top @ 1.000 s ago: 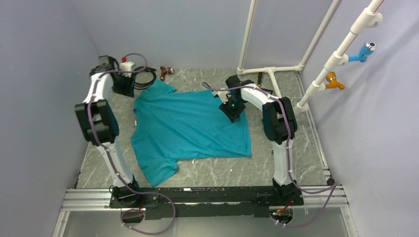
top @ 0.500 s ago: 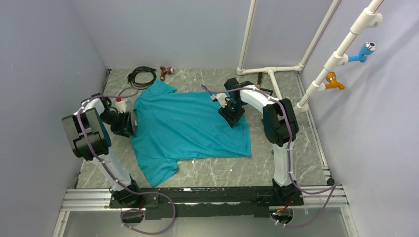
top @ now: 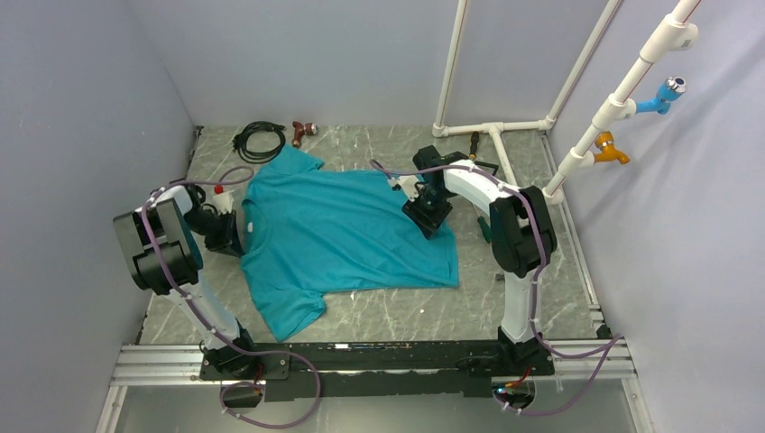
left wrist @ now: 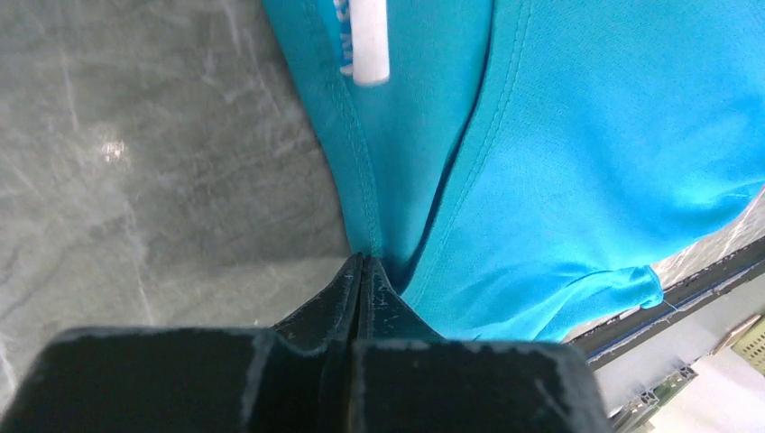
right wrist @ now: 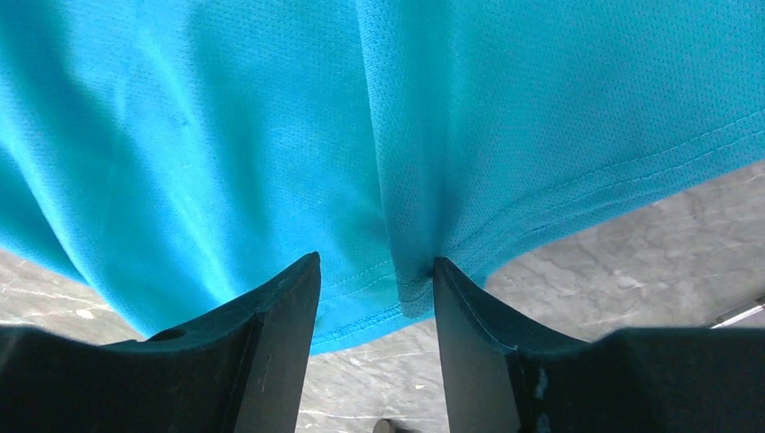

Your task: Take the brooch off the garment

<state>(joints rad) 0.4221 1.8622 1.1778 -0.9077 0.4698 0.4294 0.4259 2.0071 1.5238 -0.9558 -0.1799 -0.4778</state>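
Observation:
The garment (top: 352,234), a teal t-shirt, lies flat on the marble table, collar to the left. My left gripper (top: 232,231) is at the collar. In the left wrist view it (left wrist: 363,262) is shut, and the collar rib (left wrist: 361,189) runs into the line between its tips. My right gripper (top: 429,216) hovers over the shirt's right hem. It (right wrist: 375,262) stands open astride the hem (right wrist: 397,289), with a fabric fold against the right finger. A small dark round shape (right wrist: 383,425) lies on the table between the fingers; I cannot tell whether it is the brooch.
A black cable coil (top: 257,140) and a reddish-brown tool (top: 300,133) lie at the back left. A white pipe frame (top: 492,129) stands at the back right, with blue and orange taps (top: 669,90) on the right wall. A white neck label (left wrist: 368,36) sits inside the collar.
My left arm has swung from the back-left corner down to the collar, and its jaws have shut there. The right gripper has edged slightly toward the hem, still open.

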